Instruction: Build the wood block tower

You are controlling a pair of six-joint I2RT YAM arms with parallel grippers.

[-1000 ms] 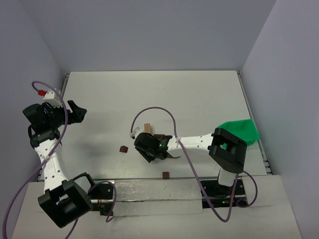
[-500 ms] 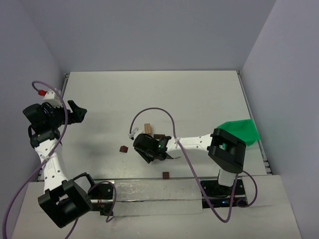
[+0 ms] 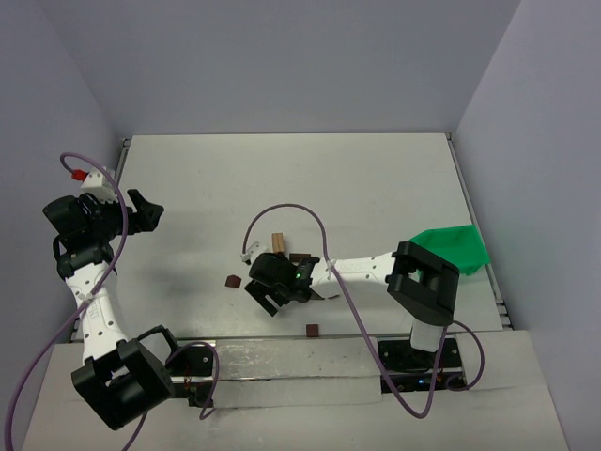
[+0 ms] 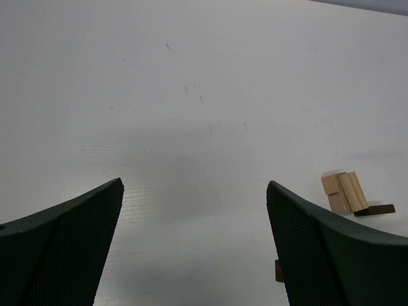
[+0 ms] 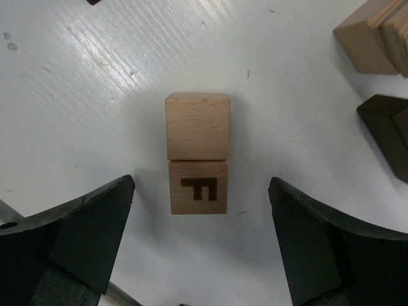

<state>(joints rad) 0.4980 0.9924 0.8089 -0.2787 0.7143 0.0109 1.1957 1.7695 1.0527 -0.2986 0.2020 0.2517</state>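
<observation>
Right wrist view: your right gripper (image 5: 201,191) gapes wide, flanking two tan cubes (image 5: 197,153).
Nearby: dark brick (image 5: 386,134), tan blocks.
Left gripper (image 4: 195,185): wide, empty.
Surface: white table (image 3: 376,178), grey walls (image 3: 282,66).

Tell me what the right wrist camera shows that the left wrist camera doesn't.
Only the right wrist: two light cubes touching, one bearing a dark mark, framed by the open right gripper. Only the left wrist: a long stretch of bare table beyond the open left gripper, and a small dark piece beside one of its fingers. Both: the white surface, and a tan block with a dark block beside it, probably the same pair.
</observation>
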